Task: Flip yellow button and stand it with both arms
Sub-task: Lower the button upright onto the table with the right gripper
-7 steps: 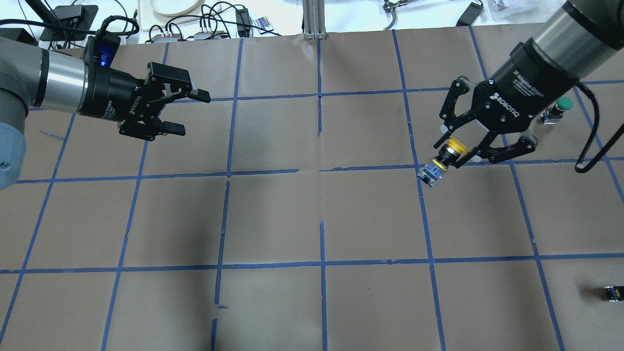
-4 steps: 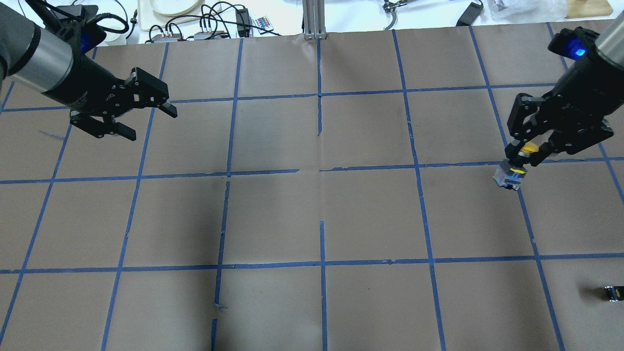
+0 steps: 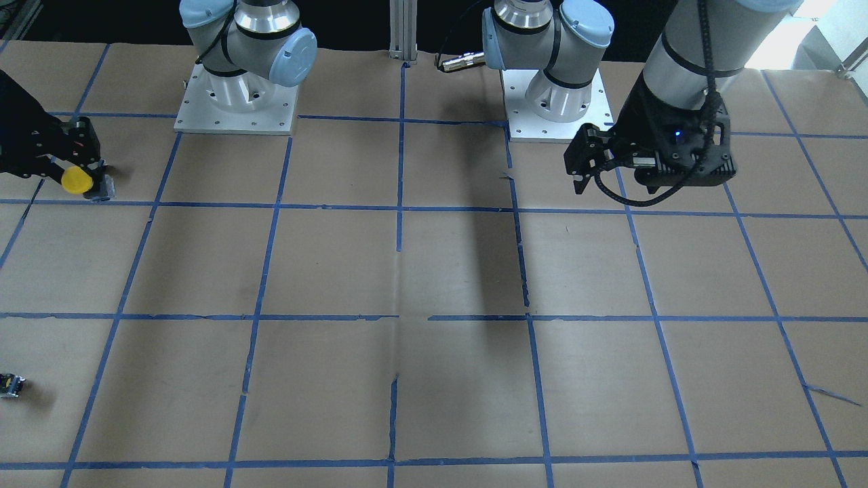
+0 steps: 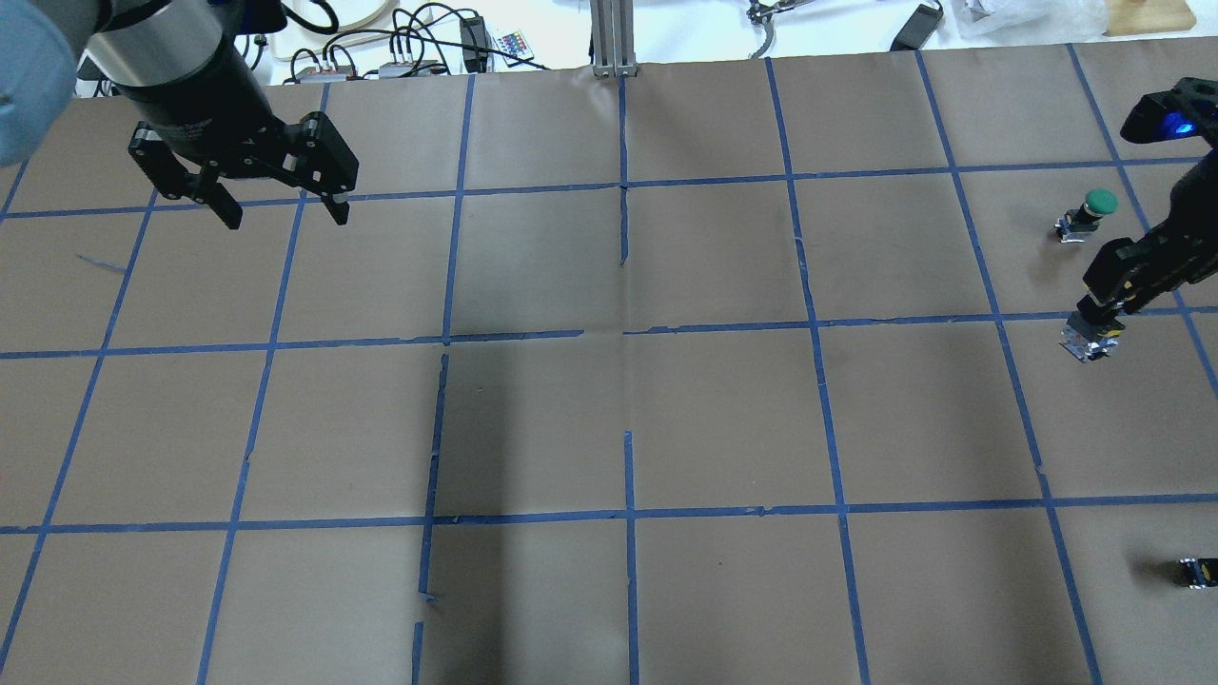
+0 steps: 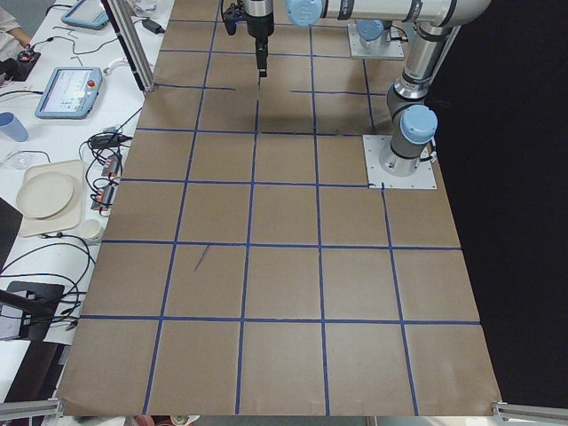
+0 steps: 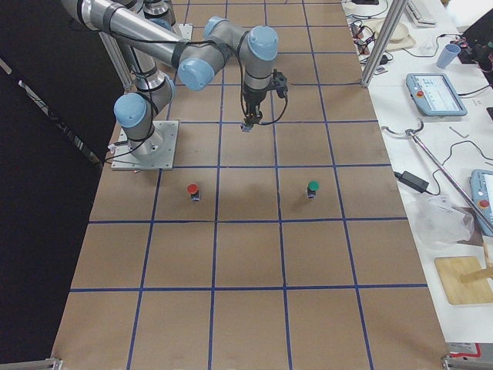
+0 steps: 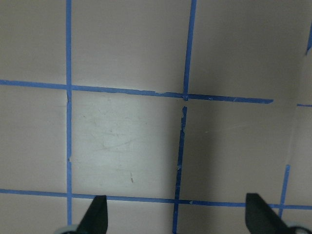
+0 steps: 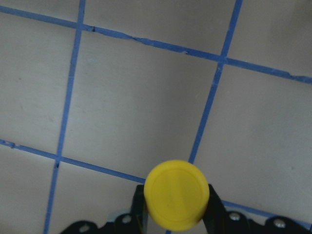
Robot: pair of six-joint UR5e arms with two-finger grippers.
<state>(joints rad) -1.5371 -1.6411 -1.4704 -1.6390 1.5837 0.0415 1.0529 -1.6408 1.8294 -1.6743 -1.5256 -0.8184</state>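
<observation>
Right gripper is clamped on the yellow button, near the green button on its robot side. The cap is square to the wrist camera, the grey base at the far end, the axis tilted. Left gripper is spread wide and empty, far across from the green button, with broad taped paper between them. Wrist lettering is too small to read.

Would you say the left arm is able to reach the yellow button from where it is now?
Probably not yet. The right gripper clamps the yellow button over the table's right side, while the open left gripper hangs over the far left side. No object shows between them, only distance.
</observation>
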